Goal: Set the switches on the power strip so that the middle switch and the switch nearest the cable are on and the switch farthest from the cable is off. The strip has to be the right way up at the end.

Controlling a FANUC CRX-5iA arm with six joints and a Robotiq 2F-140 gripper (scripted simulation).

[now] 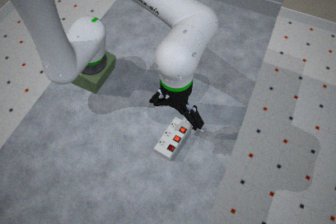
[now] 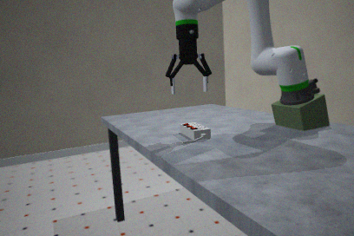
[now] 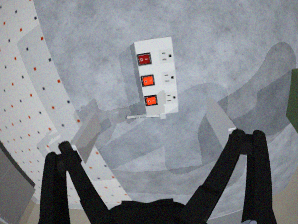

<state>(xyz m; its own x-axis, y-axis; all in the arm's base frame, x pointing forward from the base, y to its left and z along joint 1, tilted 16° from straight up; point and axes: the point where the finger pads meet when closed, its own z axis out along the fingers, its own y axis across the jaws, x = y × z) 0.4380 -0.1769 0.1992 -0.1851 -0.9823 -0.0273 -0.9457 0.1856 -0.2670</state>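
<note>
The white power strip lies flat on the grey table with its three red switches facing up. It also shows in the side view and the wrist view. In the wrist view the two switches nearer my fingers glow bright red, and the farthest one looks darker. I can make out the cable. My gripper hangs well above the strip, open wide and empty.
The robot's green base block stands at the back of the table. The table's edge runs close to the strip on the side away from the base, with a tiled floor below.
</note>
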